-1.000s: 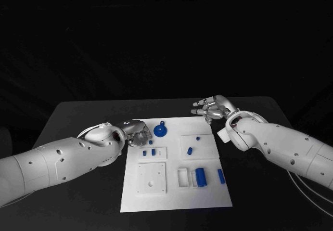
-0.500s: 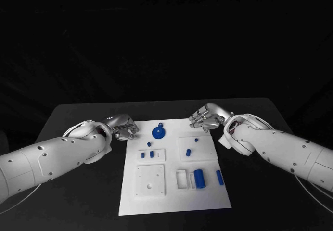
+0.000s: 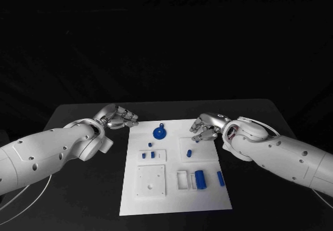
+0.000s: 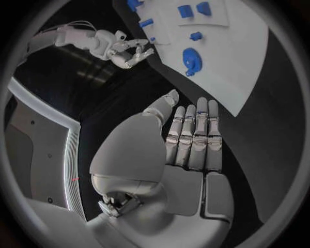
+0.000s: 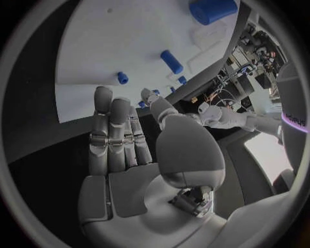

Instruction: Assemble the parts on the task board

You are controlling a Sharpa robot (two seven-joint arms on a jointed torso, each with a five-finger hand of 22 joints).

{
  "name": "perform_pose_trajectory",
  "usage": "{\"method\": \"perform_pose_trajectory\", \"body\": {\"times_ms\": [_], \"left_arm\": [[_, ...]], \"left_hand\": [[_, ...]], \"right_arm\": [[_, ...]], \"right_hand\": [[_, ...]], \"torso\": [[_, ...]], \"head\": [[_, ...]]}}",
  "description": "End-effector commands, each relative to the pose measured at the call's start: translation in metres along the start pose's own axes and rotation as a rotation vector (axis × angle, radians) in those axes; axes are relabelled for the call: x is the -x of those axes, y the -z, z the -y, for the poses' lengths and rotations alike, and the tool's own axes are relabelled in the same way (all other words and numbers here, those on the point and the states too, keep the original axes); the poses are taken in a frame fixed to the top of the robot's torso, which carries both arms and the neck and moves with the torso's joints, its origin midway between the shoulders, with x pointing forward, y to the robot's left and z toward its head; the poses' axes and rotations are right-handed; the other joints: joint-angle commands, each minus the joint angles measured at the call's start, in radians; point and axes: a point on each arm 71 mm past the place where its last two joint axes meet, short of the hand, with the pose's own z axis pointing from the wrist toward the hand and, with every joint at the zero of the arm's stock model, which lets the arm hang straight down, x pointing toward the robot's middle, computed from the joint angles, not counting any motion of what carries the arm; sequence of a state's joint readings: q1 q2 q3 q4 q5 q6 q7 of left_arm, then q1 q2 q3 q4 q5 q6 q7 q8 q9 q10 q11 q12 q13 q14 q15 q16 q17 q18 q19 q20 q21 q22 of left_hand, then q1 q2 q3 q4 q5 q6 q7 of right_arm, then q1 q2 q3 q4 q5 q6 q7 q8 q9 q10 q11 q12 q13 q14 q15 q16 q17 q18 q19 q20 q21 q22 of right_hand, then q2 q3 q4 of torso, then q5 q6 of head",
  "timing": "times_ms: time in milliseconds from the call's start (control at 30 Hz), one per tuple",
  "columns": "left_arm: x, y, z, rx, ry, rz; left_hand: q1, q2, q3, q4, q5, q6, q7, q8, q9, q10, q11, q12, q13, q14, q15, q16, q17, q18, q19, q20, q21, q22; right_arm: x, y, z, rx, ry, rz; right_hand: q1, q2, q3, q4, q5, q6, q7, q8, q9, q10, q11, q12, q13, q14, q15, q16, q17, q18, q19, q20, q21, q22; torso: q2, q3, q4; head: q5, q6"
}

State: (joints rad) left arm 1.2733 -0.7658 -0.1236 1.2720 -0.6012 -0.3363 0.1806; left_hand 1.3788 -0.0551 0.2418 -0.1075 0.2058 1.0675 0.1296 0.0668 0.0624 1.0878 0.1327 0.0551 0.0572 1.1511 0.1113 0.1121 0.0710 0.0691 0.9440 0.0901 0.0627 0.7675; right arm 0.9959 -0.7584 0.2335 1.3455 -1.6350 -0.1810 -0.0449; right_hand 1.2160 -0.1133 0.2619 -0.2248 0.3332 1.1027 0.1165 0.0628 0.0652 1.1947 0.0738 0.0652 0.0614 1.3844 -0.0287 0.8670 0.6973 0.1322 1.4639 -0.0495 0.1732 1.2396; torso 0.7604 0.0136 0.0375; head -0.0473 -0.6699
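The white task board point(image 3: 177, 197) lies mid-table with blue parts on it. A round blue part with a ring point(image 3: 160, 132) sits near its far edge, also in the left wrist view point(image 4: 191, 60). Nearer lie a small peg point(image 3: 150, 144), two short pieces point(image 3: 147, 155), a peg point(image 3: 188, 153), a thick cylinder point(image 3: 200, 178) and a thin bar point(image 3: 221, 177). My left hand point(image 3: 118, 118) hovers off the board's far left corner, fingers straight, holding nothing point(image 4: 187, 150). My right hand point(image 3: 206, 126) hangs over the board's far right part, also holding nothing point(image 5: 129, 150).
Black table point(image 3: 76, 192) surrounds the board on every side. Raised white blocks with recesses stand on the board, one square plate point(image 3: 151, 179) at the near left. The right wrist view shows the cylinder point(image 5: 213, 9) and a peg point(image 5: 171, 61).
My left hand has drawn back from the round blue part to the far left, off the board. My right hand has come nearer and lower, over the board's far right.
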Motion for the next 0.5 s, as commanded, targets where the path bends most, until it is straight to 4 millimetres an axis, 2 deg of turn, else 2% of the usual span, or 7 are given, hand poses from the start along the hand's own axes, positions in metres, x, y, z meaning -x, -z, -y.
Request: {"method": "perform_pose_trajectory", "body": {"times_ms": [33,67,133,167,367,433,500], "left_arm": [[0.0032,0.0018,0.0052,-0.041,0.156,0.043],[0.0035,0.0022,0.0053,-0.042,0.162,0.044],[0.0043,0.0030,0.0054,-0.043,0.172,0.048],[0.0047,0.0034,0.0054,-0.044,0.176,0.051],[0.0070,0.0046,0.0052,-0.047,0.192,0.067],[0.0077,0.0049,0.0052,-0.047,0.197,0.073],[0.0081,0.0051,0.0052,-0.048,0.201,0.077]], "left_hand": [[0.000,0.006,-0.011,-0.002,-0.002,-0.005,0.004,-0.003,0.000,-0.004,0.003,0.003,0.000,0.019,0.001,-0.049,0.005,0.006,0.009,0.007,0.000,-0.067],[-0.001,0.009,-0.017,-0.002,-0.001,-0.004,0.006,-0.003,0.000,-0.003,0.003,0.003,0.001,0.020,0.002,-0.049,0.005,0.005,0.019,0.008,0.001,-0.116],[-0.001,0.012,-0.019,-0.002,-0.001,-0.003,0.008,-0.003,0.000,-0.001,0.004,0.003,0.001,0.020,0.002,-0.050,0.006,0.005,0.024,0.008,0.002,-0.138],[0.002,0.016,-0.025,-0.006,-0.001,-0.002,0.008,-0.003,0.000,0.001,0.004,0.002,0.000,0.023,0.001,-0.049,0.006,0.002,0.039,0.005,0.004,-0.207],[-0.001,0.015,-0.030,-0.008,-0.001,-0.003,0.009,-0.003,0.000,0.000,0.005,0.004,0.000,0.023,0.000,-0.049,0.006,0.001,0.051,0.004,0.005,-0.254],[-0.003,0.016,-0.033,-0.008,0.000,-0.003,0.009,-0.003,0.000,0.001,0.004,0.004,0.000,0.024,0.000,-0.049,0.007,-0.001,0.060,0.003,0.006,-0.297],[-0.003,0.016,-0.033,-0.008,0.000,-0.003,0.009,-0.003,0.000,0.001,0.004,0.004,0.000,0.024,0.000,-0.049,0.007,-0.001,0.060,0.003,0.006,-0.297]], "right_arm": [[-0.0038,0.0008,0.0011,-0.039,0.124,-0.036],[-0.0041,0.0009,0.0008,-0.040,0.128,-0.037],[-0.0052,0.0013,0.0002,-0.042,0.136,-0.043],[-0.0059,0.0015,-0.0001,-0.042,0.139,-0.047],[-0.0105,0.0029,-0.0019,-0.045,0.149,-0.077],[-0.0120,0.0033,-0.0020,-0.045,0.152,-0.084],[-0.0135,0.0036,-0.0018,-0.047,0.154,-0.090]], "right_hand": [[0.006,-0.014,-0.006,0.018,-0.004,-0.007,0.002,0.000,0.000,-0.009,0.003,-0.005,-0.001,-0.004,0.007,0.008,-0.006,0.015,0.024,0.008,-0.008,-0.002],[0.015,-0.019,-0.010,0.032,-0.005,-0.007,0.002,0.000,0.000,-0.009,0.003,-0.005,-0.001,-0.005,0.007,0.012,-0.013,0.016,0.027,0.008,-0.011,-0.004],[0.017,-0.020,-0.010,0.036,-0.006,-0.006,0.002,0.000,0.000,-0.009,0.003,-0.005,-0.001,-0.005,0.007,0.013,-0.015,0.016,0.027,0.008,-0.012,-0.004],[0.019,-0.020,-0.008,0.039,-0.006,-0.004,0.001,0.000,0.000,-0.006,0.002,-0.005,-0.001,-0.006,0.007,0.015,-0.016,0.016,0.028,0.008,-0.013,-0.004],[0.018,-0.026,0.018,0.047,-0.019,0.003,-0.001,0.000,0.000,0.003,0.000,-0.005,-0.001,-0.008,0.005,0.020,-0.022,0.013,0.029,0.006,-0.015,-0.002],[0.017,-0.028,0.027,0.049,-0.021,0.006,-0.002,0.000,0.000,0.007,-0.002,-0.005,-0.001,-0.008,0.004,0.021,-0.024,0.012,0.029,0.005,-0.015,-0.001],[0.016,-0.030,0.036,0.051,-0.022,0.009,-0.003,0.001,0.000,0.010,-0.003,-0.005,-0.001,-0.008,0.004,0.022,-0.025,0.011,0.029,0.004,-0.016,-0.001]], "torso": [[0.001,-0.0002,-0.0007],[0.002,-0.0003,-0.0008],[0.001,-0.0003,-0.0010],[0.002,-0.0004,-0.0010],[0.002,0.0007,-0.0023],[0.002,0.0008,-0.0030],[0.003,0.0010,-0.0029]], "head": [[0.002,0.001],[0.002,0.001],[0.003,0.001],[0.003,0.001],[0.004,-0.001],[0.005,-0.003],[0.004,-0.003]]}}
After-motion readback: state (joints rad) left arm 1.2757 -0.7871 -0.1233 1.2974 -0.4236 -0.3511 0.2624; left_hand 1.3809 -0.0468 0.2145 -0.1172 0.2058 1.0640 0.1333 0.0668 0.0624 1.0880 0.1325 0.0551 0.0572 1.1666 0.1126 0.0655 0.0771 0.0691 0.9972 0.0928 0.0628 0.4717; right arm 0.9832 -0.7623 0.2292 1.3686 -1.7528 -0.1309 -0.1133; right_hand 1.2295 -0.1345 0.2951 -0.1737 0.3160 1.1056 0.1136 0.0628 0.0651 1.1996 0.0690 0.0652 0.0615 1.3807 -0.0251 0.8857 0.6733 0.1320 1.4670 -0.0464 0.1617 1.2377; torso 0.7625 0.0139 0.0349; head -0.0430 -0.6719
